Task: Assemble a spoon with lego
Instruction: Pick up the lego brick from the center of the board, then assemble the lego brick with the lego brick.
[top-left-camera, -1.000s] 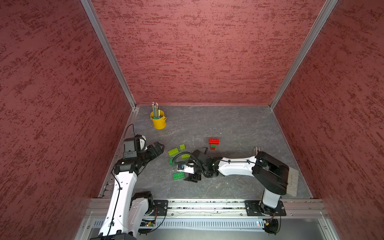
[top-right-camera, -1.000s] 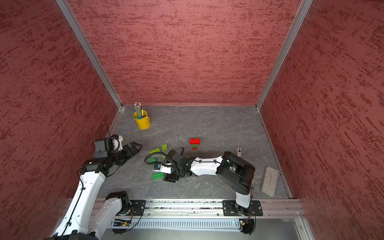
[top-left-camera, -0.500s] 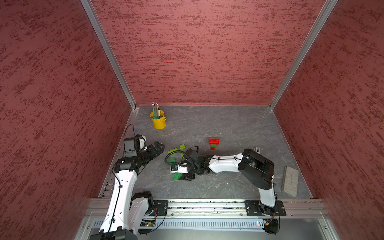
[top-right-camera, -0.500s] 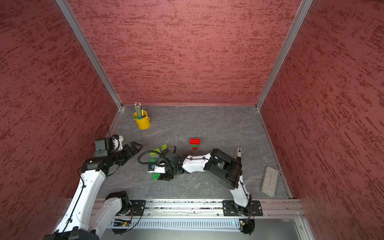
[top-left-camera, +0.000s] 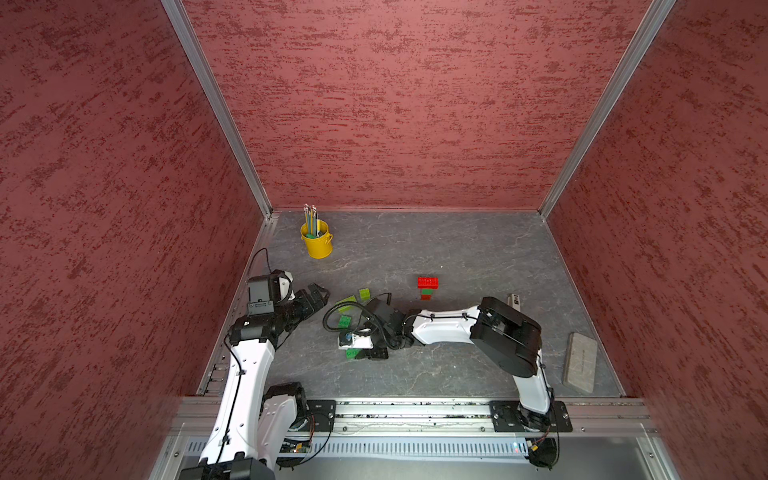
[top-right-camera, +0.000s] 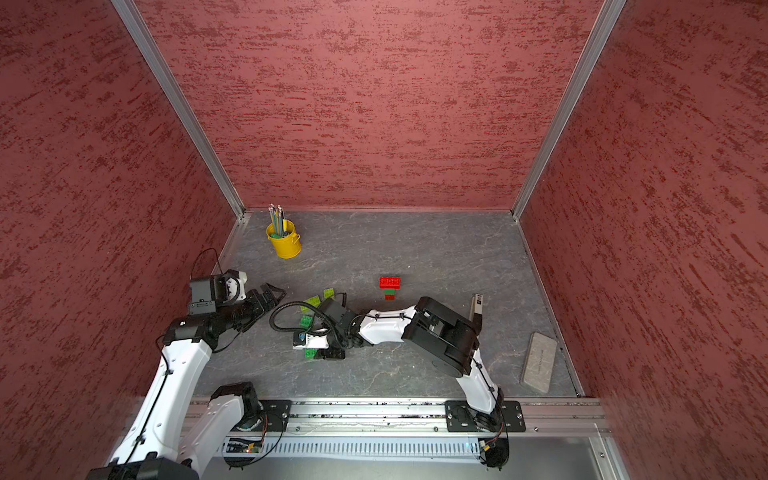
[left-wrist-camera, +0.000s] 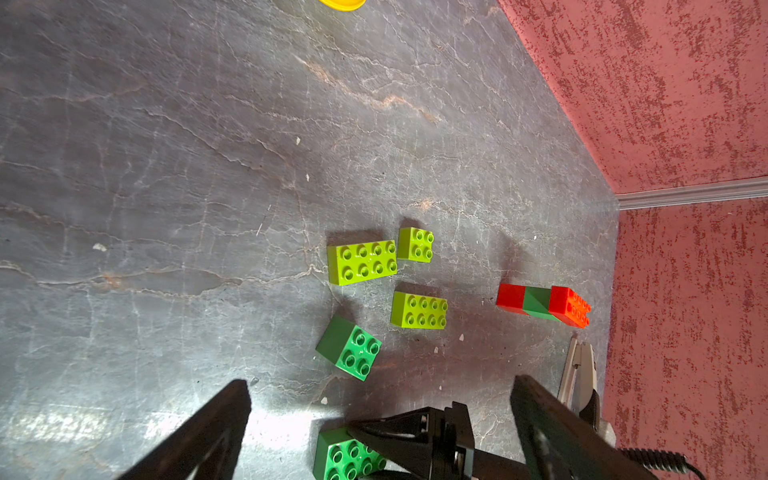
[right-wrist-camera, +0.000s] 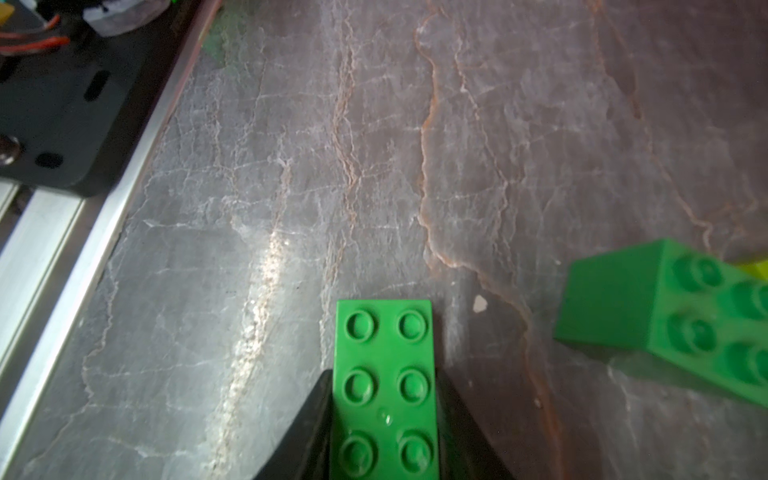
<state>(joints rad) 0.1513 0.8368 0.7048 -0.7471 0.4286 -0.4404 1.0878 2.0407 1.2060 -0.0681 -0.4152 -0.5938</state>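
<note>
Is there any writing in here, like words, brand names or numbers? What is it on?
No text is clear enough to quote.
On the grey slab: a short dark line of print, too small to read.
On the white and black tool: small dark markings, too small to read.
On the dark green brick: bare studs, no lettering shows.
On the yellow bucket: no label visible.

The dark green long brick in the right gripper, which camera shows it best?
Right wrist view: the dark green long brick appears close, studs up, with the right gripper shut on its sides. The left wrist view catches one end; both top views show only a small green patch.
</note>
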